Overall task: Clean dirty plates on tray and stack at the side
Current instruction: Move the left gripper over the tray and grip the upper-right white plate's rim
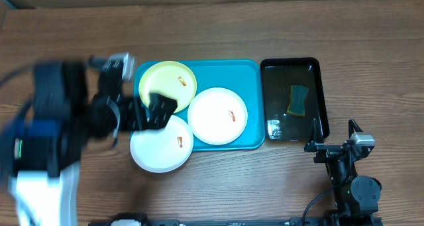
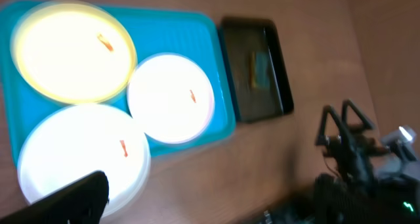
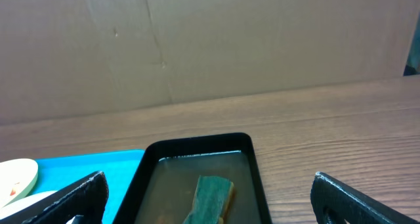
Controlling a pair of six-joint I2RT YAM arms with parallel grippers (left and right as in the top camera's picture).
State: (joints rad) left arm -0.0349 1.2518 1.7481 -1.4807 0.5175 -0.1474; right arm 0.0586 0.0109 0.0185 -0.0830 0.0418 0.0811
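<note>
Plates (image 1: pixel 217 115) lie on the tray (image 1: pixel 252 73) under our left gripper (image 1: pixel 156 112), its jaws wide open. Our right gripper (image 3: pixel 209 182) holds its jaws apart, sponge (image 3: pixel 211 203) ahead between them.

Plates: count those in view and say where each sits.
3. The yellow-green plate lies at the tray's far-left corner, one white plate at its middle, and the other white plate overhangs its near-left edge. None looks hidden.
</note>
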